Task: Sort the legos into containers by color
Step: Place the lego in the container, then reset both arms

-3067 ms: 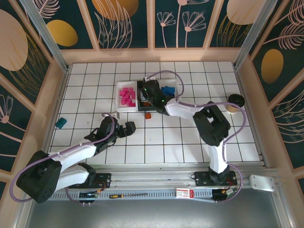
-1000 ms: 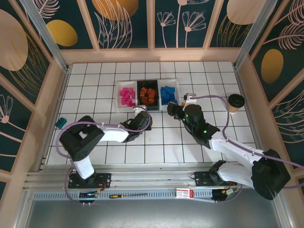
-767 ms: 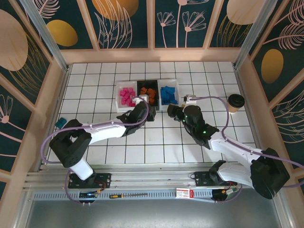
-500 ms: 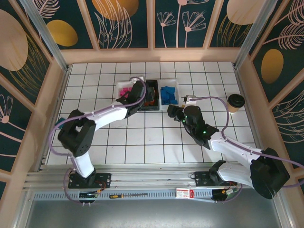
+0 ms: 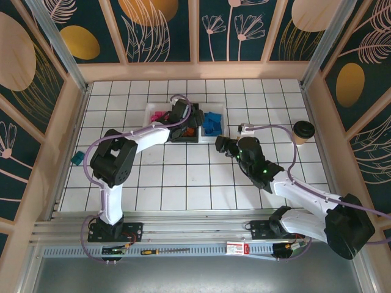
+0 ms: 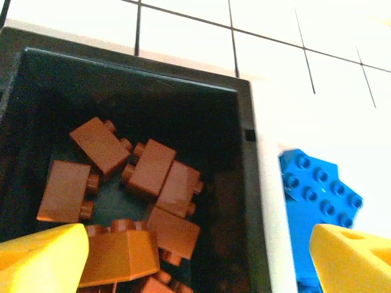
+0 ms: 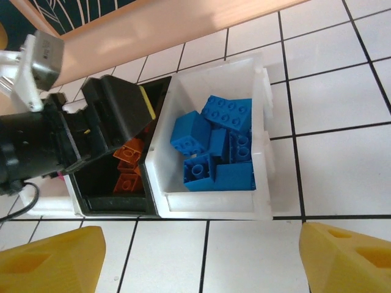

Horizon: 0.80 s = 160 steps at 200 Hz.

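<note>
We're looking at a white tiled counter [image 5: 201,177] with dark grout lines. It is boxed in by pale wooden framing and dark teal wall panels [image 5: 165,30] painted with golden ovals and leafy line drawings. A metal rail [image 5: 183,232] runs along the near edge. Off at the left edge sits a small teal block [image 5: 78,159], and over on the right a tan paper cup with a dark lid [image 5: 302,130]. Toward the back, three trays stand side by side in a row. The left white rectangular tray [image 5: 150,108] holds hot pink plastic bricks [image 5: 160,115], the black rectangular tray [image 6: 244,152] is in the middle, and the right white rectangular tray [image 7: 214,204] is piled with blue plastic bricks [image 7: 214,146]. The left fingers [image 6: 43,262] hang right over the black tray, spread wide and gripping nothing. The orange-brown plastic bricks [image 6: 153,174] lie loose on the tray floor below the gap. The right fingers [image 7: 52,259] are spread wide too and empty, well above bare tiles just in front of the trays. The blue pile sits ahead of them, in line with the gap, inside its tray and clear of both yellow tips.
</note>
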Motion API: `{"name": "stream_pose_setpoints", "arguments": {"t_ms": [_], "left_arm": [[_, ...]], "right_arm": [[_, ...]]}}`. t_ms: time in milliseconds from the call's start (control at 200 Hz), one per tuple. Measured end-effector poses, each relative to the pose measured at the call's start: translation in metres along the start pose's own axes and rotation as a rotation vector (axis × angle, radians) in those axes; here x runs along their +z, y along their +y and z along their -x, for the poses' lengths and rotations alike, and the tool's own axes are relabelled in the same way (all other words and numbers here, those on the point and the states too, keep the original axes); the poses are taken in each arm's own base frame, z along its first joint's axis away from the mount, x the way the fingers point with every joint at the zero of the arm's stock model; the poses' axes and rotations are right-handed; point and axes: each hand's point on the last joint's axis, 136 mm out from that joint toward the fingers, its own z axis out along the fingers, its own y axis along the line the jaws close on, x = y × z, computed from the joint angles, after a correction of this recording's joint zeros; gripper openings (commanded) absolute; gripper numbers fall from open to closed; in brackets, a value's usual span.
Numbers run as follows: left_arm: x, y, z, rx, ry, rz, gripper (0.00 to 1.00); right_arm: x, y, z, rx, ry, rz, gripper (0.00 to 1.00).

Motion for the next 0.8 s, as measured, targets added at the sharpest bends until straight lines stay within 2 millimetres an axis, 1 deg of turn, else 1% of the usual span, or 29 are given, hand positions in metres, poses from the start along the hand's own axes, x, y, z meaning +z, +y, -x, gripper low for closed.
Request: {"name": "stream_pose_setpoints", "arguments": {"t_ms": [65, 125, 200, 230, 300, 345, 385, 440, 485, 551, 671, 746, 801], "left_arm": [[-0.018, -0.002, 0.007, -0.001, -0.018, -0.016, 0.99], [-0.042, -0.005, 0.017, -0.008, -0.052, -0.042, 0.99], [-0.081, -0.009, 0.036, -0.021, -0.119, -0.085, 0.99], [-0.099, -0.01, 0.045, -0.027, -0.159, -0.101, 0.99], [-0.141, -0.01, 0.068, -0.039, -0.265, -0.133, 0.99], [-0.166, -0.006, 0.079, -0.045, -0.333, -0.14, 0.99], [-0.187, 0.002, 0.086, -0.047, -0.401, -0.132, 0.99], [-0.207, 0.017, 0.089, -0.045, -0.467, -0.098, 0.99], [-0.217, 0.03, 0.089, -0.035, -0.51, -0.058, 0.99], [-0.225, 0.052, 0.086, -0.018, -0.552, 0.02, 0.99], [-0.227, 0.095, 0.082, 0.039, -0.611, 0.192, 0.99], [-0.227, 0.128, 0.081, 0.066, -0.63, 0.312, 0.99], [-0.227, 0.155, 0.085, 0.058, -0.642, 0.387, 0.98]], "right_arm": [[-0.002, -0.001, 0.003, 0.002, -0.011, -0.005, 0.92], [-0.004, -0.002, 0.008, 0.006, -0.029, -0.012, 0.92], [-0.008, -0.004, 0.014, 0.008, -0.054, -0.024, 0.92], [-0.009, -0.005, 0.017, 0.005, -0.065, -0.029, 0.92], [-0.013, -0.008, 0.023, -0.004, -0.091, -0.048, 0.98], [-0.014, -0.012, 0.026, -0.011, -0.106, -0.064, 0.99], [-0.014, -0.014, 0.028, -0.02, -0.115, -0.08, 0.99], [-0.015, -0.018, 0.03, -0.029, -0.127, -0.102, 0.99], [-0.015, -0.022, 0.032, -0.032, -0.137, -0.121, 0.99], [-0.016, -0.028, 0.034, -0.04, -0.152, -0.154, 0.99], [-0.015, -0.042, 0.034, -0.045, -0.17, -0.191, 0.99], [-0.014, -0.055, 0.036, -0.04, -0.178, -0.221, 0.99], [-0.013, -0.063, 0.039, -0.029, -0.185, -0.237, 0.99]]}}
